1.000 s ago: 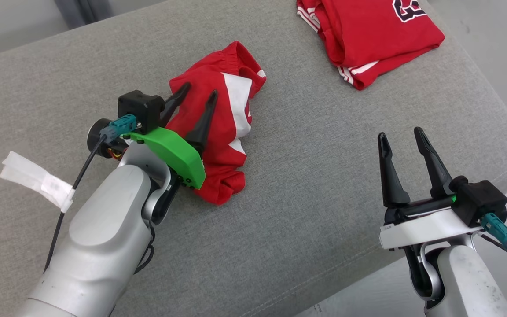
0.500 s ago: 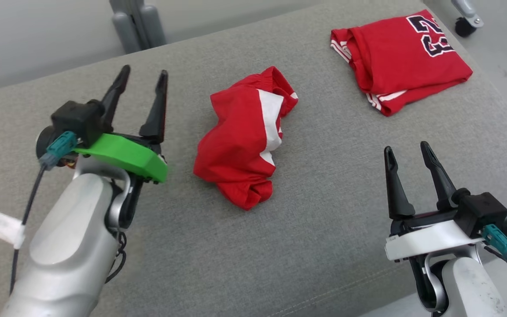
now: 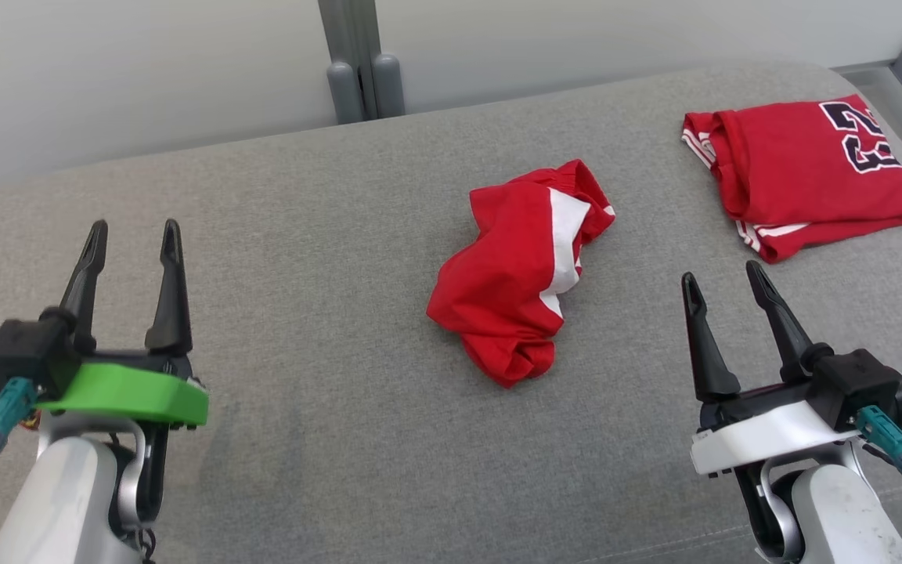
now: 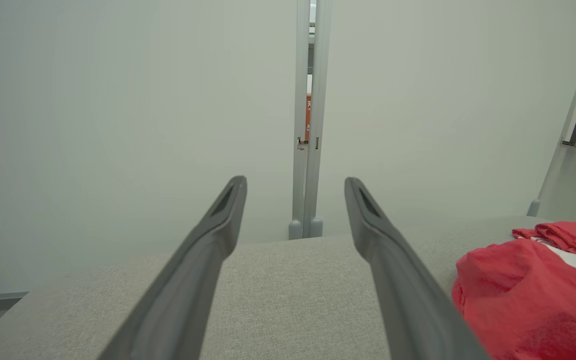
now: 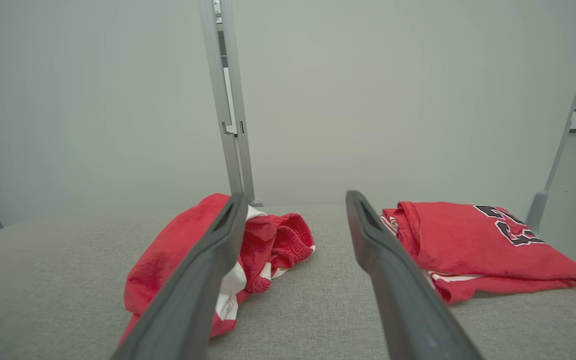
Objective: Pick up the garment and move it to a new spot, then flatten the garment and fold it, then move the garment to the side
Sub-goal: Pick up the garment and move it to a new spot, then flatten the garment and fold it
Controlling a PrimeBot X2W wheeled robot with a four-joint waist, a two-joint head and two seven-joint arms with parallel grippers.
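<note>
A grey upholstered surface (image 3: 326, 258) runs across the scene, with a pale wall (image 3: 146, 78) and a grey post (image 3: 357, 70) behind it; both arms are well above its near edge. The left claw (image 3: 135, 227) stands spread wide with nothing between its fingers; the right claw (image 3: 721, 272) is likewise spread and empty.

The garment (image 3: 514, 274), red shorts with a white side panel, lies in a crumpled heap on the cushion; it is ahead of the left claw and well off to its right, and ahead of the right claw, near it and a little to its left; neither claw touches it. A folded red jersey (image 3: 811, 172) lies beyond the right claw, ahead and slightly to its right, apart from the shorts.

The heap is loose and bunched, so I judge the flattening step to be in hand, or the pick-up if the spot is not yet the chosen one; the pictures alone cannot settle which.

The next move probably calls for both claws to go forward and inward to opposite ends of the heap, one toward the gathered waistband on the far side, one toward the bunched folds on the near side; each should pinch an edge and draw the cloth apart until it lies flat, keeping clear of the jersey.
</note>
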